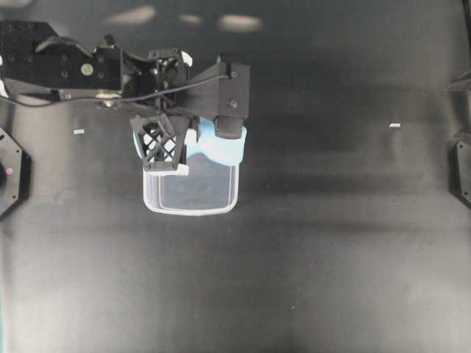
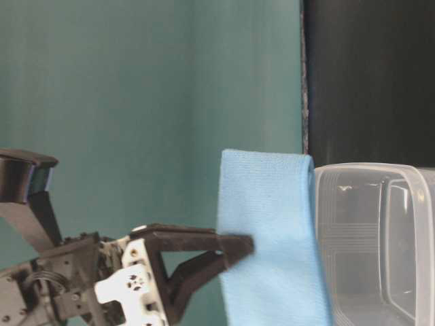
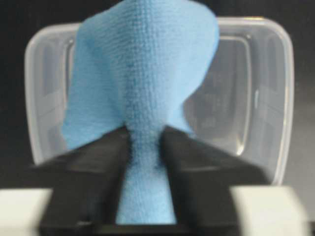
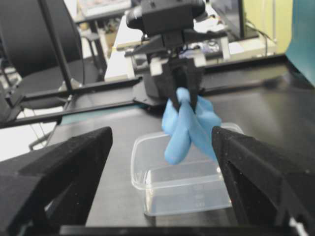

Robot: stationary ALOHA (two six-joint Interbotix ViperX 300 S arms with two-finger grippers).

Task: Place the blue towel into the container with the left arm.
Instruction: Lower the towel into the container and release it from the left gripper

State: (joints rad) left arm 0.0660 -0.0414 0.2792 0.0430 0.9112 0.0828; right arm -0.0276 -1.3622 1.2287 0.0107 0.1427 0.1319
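Here the blue towel (image 4: 187,129) is pinched between the narrowly parted fingers of the left gripper (image 4: 185,101), hung lengthwise downward, its lower end over the clear container (image 4: 184,183) on the tabletop (image 1: 331,257).

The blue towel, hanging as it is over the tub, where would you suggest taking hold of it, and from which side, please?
Grip the blue towel at the bunched top, from above, where the left gripper now pinches it. There the cloth gathers into a narrow neck that fits between the fingers; below, it fans out loosely and hangs limp toward the tub, giving nothing firm to pinch.
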